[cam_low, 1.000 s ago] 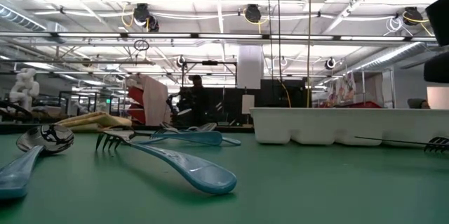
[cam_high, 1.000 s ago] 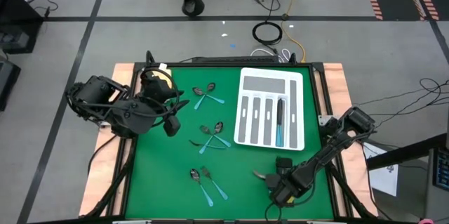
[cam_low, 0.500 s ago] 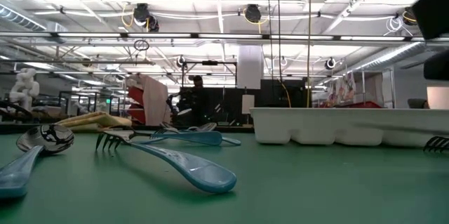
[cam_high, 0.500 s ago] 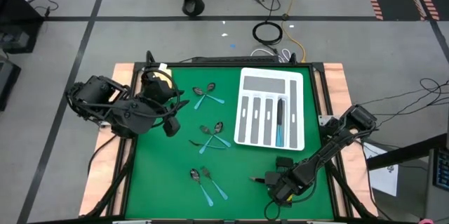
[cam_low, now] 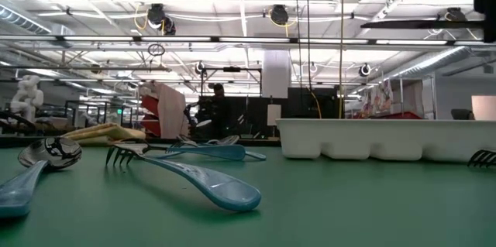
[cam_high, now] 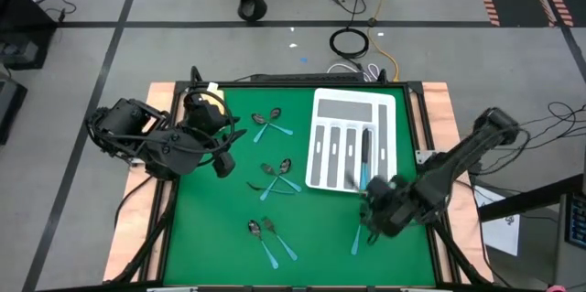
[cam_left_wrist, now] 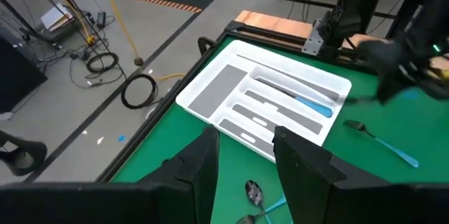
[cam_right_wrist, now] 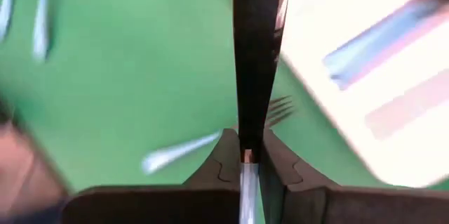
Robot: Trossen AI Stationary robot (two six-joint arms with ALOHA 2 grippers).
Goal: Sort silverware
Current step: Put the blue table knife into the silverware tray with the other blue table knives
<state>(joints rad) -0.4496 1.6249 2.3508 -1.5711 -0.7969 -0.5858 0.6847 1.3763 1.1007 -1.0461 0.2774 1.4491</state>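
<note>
- Lifting from 5 o'clock, my right gripper (cam_high: 374, 202) has carried a knife (cam_right_wrist: 255, 62), jaws clenched on it, to the organiser tray (cam_high: 354, 104).
- A fork (cam_high: 356, 237) stays behind; left gripper (cam_left_wrist: 243, 155) waits at 9 o'clock, released.

White organiser tray (cam_high: 352, 107) on green table (cam_high: 211, 228).
</note>
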